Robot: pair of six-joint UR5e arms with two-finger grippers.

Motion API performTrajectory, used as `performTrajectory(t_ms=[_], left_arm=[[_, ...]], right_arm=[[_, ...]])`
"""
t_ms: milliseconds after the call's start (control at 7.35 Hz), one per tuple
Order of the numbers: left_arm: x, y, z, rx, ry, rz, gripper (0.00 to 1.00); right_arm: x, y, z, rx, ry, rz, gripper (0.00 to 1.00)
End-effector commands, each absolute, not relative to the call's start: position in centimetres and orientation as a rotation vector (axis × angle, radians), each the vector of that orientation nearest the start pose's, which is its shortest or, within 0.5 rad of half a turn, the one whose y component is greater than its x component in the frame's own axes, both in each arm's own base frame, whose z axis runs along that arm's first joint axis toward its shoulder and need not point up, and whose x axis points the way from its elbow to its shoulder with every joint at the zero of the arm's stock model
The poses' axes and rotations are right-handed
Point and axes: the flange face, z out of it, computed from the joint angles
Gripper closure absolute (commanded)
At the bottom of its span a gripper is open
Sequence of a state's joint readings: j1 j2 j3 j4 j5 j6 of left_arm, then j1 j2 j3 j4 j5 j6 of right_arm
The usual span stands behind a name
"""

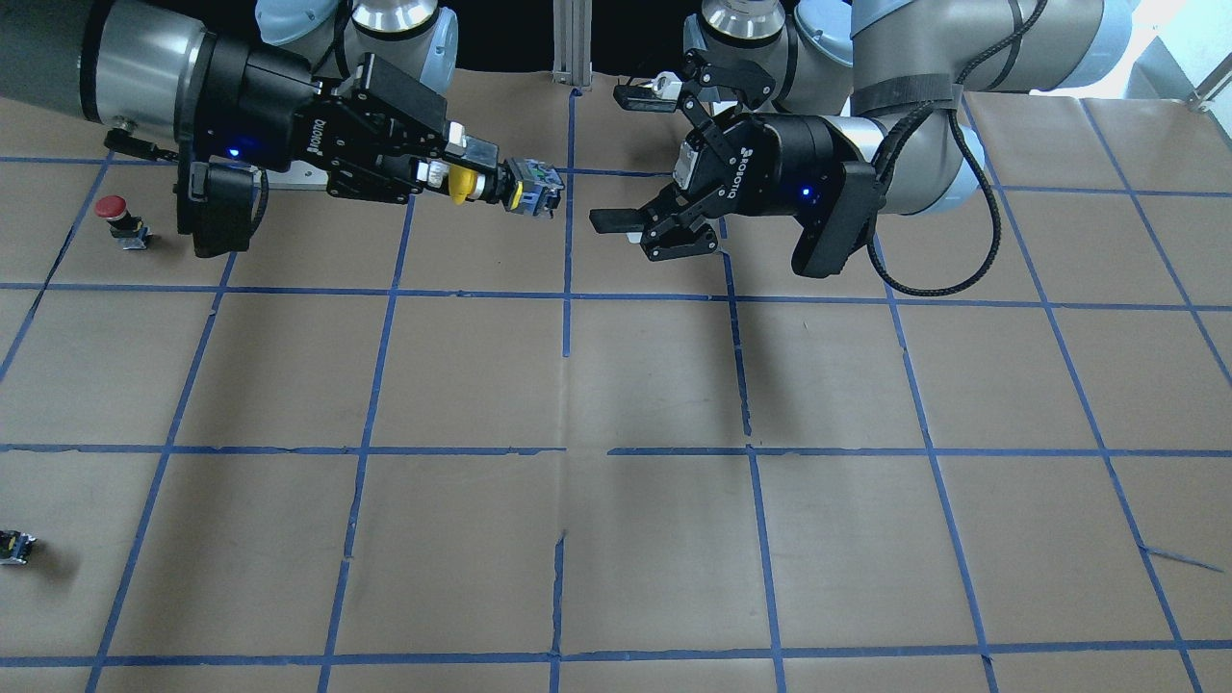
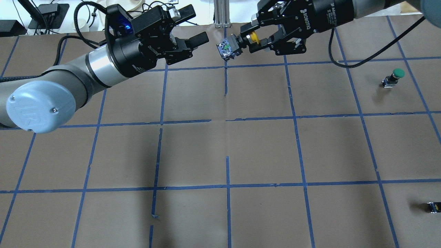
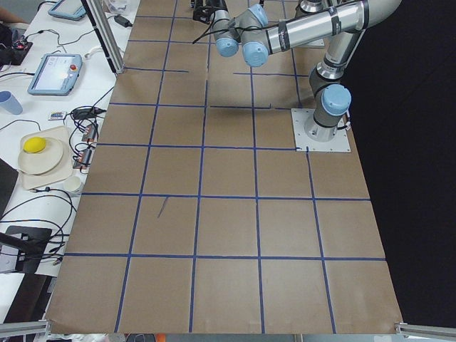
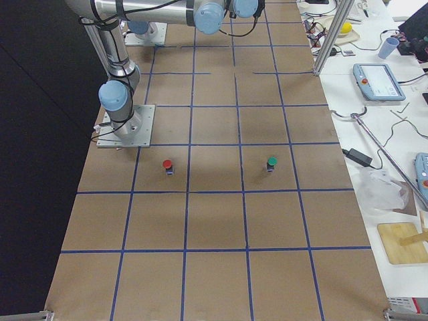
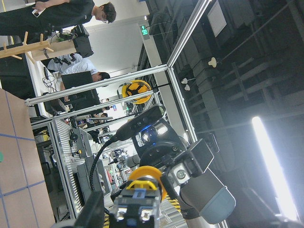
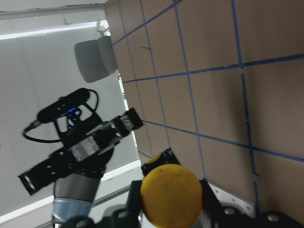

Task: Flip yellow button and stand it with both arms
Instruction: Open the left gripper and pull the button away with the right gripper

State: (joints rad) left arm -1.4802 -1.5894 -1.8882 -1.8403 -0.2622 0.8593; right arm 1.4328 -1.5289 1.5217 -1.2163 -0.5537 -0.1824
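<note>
Yellow button above blue-gridded brown table

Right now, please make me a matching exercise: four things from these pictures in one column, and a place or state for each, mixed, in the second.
1. yellow button
2. jaws of the left arm
3. red-capped button
4. small dark block

A. standing on the table, cap up
B. wide open, empty
C. on the table, at the front view's left edge
D. in the air, between the jaws of the right arm

Pairs: 1-D, 2-B, 3-A, 4-C

Yellow button, dark base foremost
</note>
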Motion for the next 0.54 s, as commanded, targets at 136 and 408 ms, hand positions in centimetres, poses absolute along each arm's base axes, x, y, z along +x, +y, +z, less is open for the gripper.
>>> performTrajectory(t_ms=[136,408], left_arm=[[-17.2,-53.4,42.6,-0.044,-1.475,0.343,0.0],[-13.5,-56.3,43.3,-0.036,-1.676,0.222,0.0]], right_arm=[[10.2,-49.3,48.6,-0.205,2.596,0.174,0.8],[5.4,-50.5,44.7,-0.645,2.824,0.045,0.8]])
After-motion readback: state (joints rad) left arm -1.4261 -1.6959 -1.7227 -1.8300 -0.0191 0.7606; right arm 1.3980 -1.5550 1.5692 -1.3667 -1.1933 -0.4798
